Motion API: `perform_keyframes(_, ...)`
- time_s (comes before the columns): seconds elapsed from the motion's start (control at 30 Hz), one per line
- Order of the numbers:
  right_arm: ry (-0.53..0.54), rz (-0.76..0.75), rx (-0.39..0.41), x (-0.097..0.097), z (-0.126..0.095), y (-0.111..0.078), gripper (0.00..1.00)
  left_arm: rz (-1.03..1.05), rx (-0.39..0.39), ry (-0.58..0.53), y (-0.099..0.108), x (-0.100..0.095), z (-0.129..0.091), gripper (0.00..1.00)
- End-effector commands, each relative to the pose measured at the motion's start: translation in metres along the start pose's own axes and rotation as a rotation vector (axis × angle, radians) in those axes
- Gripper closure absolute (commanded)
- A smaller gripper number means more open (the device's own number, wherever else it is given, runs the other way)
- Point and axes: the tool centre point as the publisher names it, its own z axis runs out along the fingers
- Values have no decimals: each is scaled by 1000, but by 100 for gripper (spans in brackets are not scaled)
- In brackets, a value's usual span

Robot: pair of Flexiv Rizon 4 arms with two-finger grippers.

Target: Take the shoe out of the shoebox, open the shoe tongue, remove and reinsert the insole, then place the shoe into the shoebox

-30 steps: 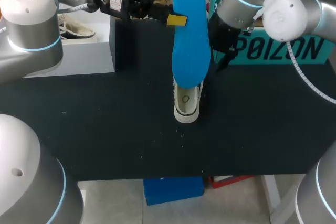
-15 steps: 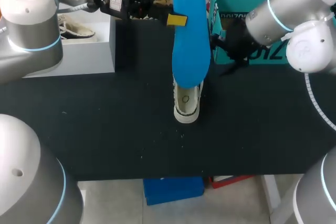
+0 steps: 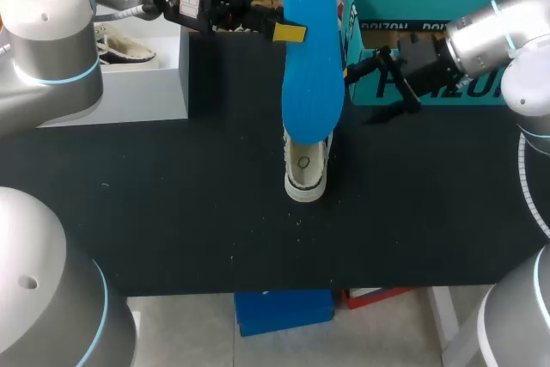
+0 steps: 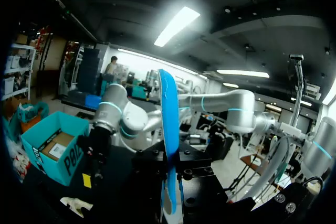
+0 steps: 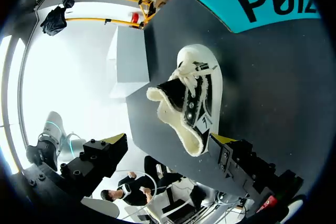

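Shoe (image 3: 305, 174) out of box (image 3: 430, 6), upright on its sole mid-table, heel toward the near edge. Black-and-white upper, white laces, thick cream fleece round the collar, white rubber heel. Mouth wide open in the right wrist view, fleece lining showing.

Blue insole (image 3: 311, 58) out of it: flat, smooth, long rounded outline, held on end over the shoe. From the head view its lower end overlaps the front of the shoe's mouth; can't tell if they touch.

Pinched on its upper part by left gripper (image 3: 290, 33), yellow tip flat on the blue face. Left wrist view has the insole edge-on, clamped between both fingers.

Right gripper (image 5: 168, 141) just right of the insole, in front of the box. Fingers spread wide, holding nothing, shoe ahead of them.

Box itself: teal card, open top, back right on table (image 3: 172, 212), which has a matte black surface. White box (image 3: 146, 83) back left, second shoe (image 3: 125, 45) inside.
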Motion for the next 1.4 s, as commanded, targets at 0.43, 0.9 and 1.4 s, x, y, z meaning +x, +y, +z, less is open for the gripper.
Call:
perform_keyframes(0.43,579,-48,18,-1,-17,2,0,1,-2,0,0,-1,0,100)
perform_keyframes(0.9,557,-87,-38,3,-31,0,0,1,-2,0,0,-1,0,100)
perform_keyframes(1.4,563,-84,-24,4,-31,-3,0,608,-555,-387,20,7,33,100)
